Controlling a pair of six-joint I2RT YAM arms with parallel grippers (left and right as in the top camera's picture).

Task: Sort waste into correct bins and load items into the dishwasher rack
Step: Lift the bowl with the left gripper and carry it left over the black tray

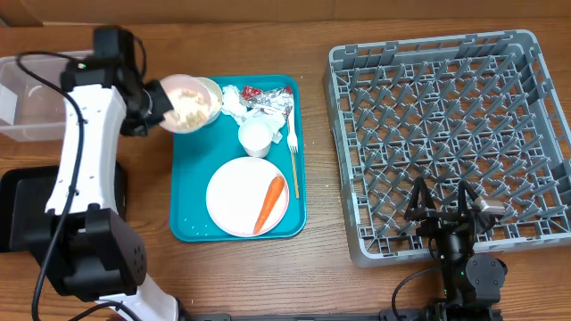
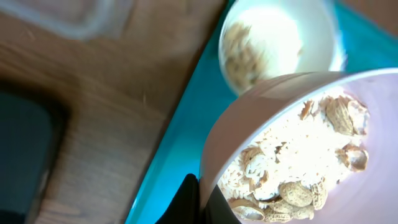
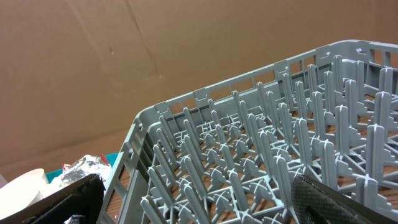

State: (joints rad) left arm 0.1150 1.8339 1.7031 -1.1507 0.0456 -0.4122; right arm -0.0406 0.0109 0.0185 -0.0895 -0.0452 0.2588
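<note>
Left fingers (image 2: 186,200) clamped on rim of bowl (image 1: 185,104), held above far-left corner of teal tray (image 1: 192,227). Bowl heaped with food bits (image 2: 292,186).
Risk: rim-only pinch. Swing fast toward clear tub (image 1: 27,98) and you spill onto worktop (image 1: 321,267).
Second bowl (image 2: 280,37) sits just beneath.
Right fingers (image 3: 336,202) spread, empty, over near edge of rack (image 1: 446,116).

Open brown wooden table (image 1: 319,160) runs between the flat teal plastic tray (image 1: 189,205) and the large grey plastic rack (image 1: 446,116) crowded with pegs.
</note>
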